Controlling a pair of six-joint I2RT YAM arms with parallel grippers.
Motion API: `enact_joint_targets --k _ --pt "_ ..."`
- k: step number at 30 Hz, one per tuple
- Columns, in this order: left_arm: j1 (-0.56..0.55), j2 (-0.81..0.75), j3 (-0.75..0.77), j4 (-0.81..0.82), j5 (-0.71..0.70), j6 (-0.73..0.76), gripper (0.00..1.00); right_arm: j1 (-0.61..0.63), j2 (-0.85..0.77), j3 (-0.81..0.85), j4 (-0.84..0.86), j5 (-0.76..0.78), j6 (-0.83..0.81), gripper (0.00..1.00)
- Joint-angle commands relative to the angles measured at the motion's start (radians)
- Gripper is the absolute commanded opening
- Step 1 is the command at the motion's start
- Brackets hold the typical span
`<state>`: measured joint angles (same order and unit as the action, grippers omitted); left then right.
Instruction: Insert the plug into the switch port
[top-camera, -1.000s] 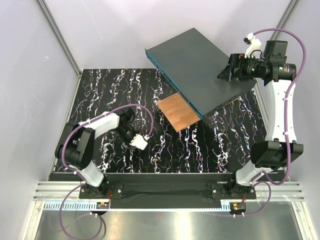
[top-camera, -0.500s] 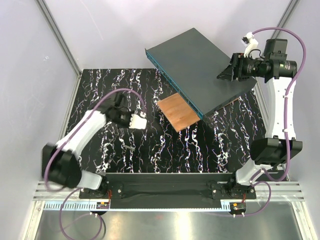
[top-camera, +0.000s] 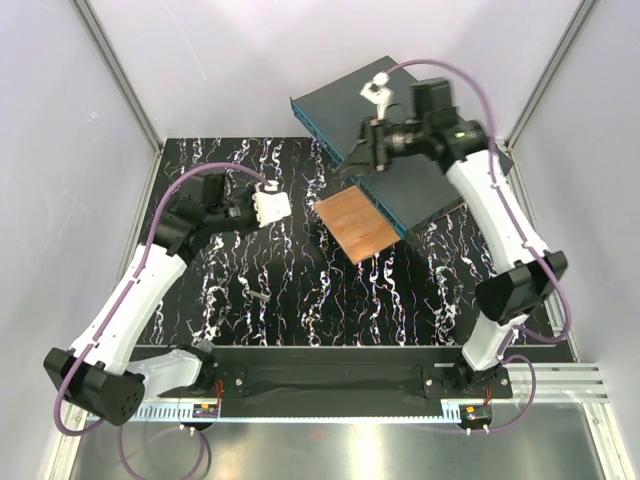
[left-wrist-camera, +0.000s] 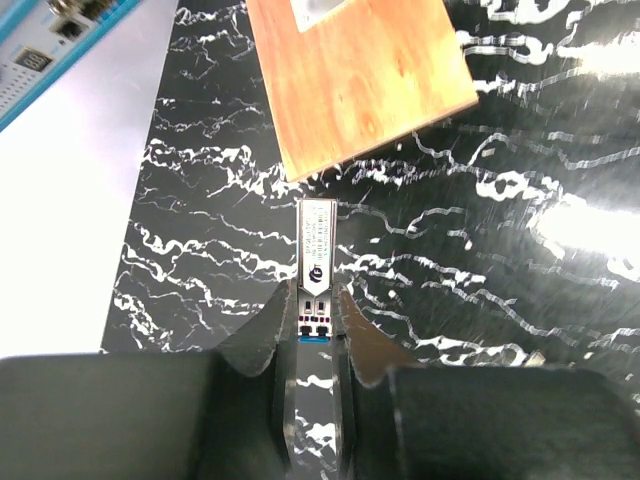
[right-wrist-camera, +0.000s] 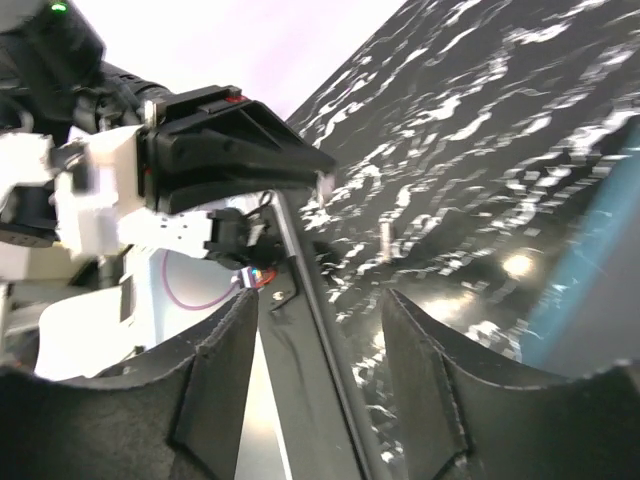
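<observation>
Teal marks the narrow face of the dark-grey box, and everything I do now is measured against that box. My left gripper is pressed together on the plug, a slim metal module pinched by its rear end, with its labelled nose sticking out ahead of my fingers. It hangs above the marbled table, well apart from the box's teal face and out in front of it. The wooden plate lies near the lower end of that face, and the plug's nose is aimed at the plate's near corner, not at the sockets. In my left wrist view the teal face sits off in the upper left corner, where one switch port shows among others; which socket is the target, I cannot tell.

My right gripper is passing the middle of the box's teal edge, its fingers spread with nothing between them.

I judge this as the carry step: the plug is secured and the approach to the box is only partly made. Next I need to hand the plug over to my right gripper, turn it until its long axis runs square into the teal face, level it with the row of sockets, then push in gently. My right gripper is moving toward my left gripper to take the plug, while the box rests tilted.
</observation>
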<state>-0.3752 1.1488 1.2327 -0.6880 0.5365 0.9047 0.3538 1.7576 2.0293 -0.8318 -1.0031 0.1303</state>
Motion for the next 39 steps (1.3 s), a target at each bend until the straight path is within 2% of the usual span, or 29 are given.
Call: enact_joint_targets --k 1,10,19,26,30,31,33,35,37,39 --pt "-0.028 -0.026 0.063 0.076 -0.072 -0.136 0.00 0.102 0.037 -0.004 0.129 0.046 0.107 0.58" --pt "-0.040 -0.046 0.054 0.110 -0.090 -0.194 0.00 0.249 0.115 -0.017 0.143 0.130 0.124 0.57" --pt "-0.059 -0.041 0.054 0.117 -0.081 -0.204 0.00 0.274 0.175 0.017 0.163 0.129 0.163 0.56" --pt "-0.074 -0.034 0.065 0.114 -0.078 -0.207 0.00 0.289 0.201 0.023 0.169 0.129 0.172 0.50" --pt "-0.087 -0.026 0.067 0.108 -0.078 -0.204 0.00 0.289 0.203 0.034 0.174 0.123 0.173 0.39" --pt "-0.087 -0.027 0.067 0.110 -0.079 -0.208 0.00 0.289 0.203 0.032 0.177 0.117 0.175 0.30" --pt "-0.090 -0.026 0.068 0.111 -0.079 -0.213 0.00 0.289 0.201 0.026 0.181 0.091 0.178 0.18" --pt "-0.088 -0.026 0.070 0.113 -0.079 -0.231 0.01 0.289 0.198 0.022 0.184 0.069 0.177 0.10" --pt "-0.087 -0.035 0.067 0.105 -0.081 -0.243 0.09 0.289 0.194 0.016 0.178 0.051 0.161 0.00" --pt "-0.077 -0.052 0.062 0.093 -0.083 -0.259 0.17 0.284 0.187 0.008 0.169 0.031 0.146 0.00"
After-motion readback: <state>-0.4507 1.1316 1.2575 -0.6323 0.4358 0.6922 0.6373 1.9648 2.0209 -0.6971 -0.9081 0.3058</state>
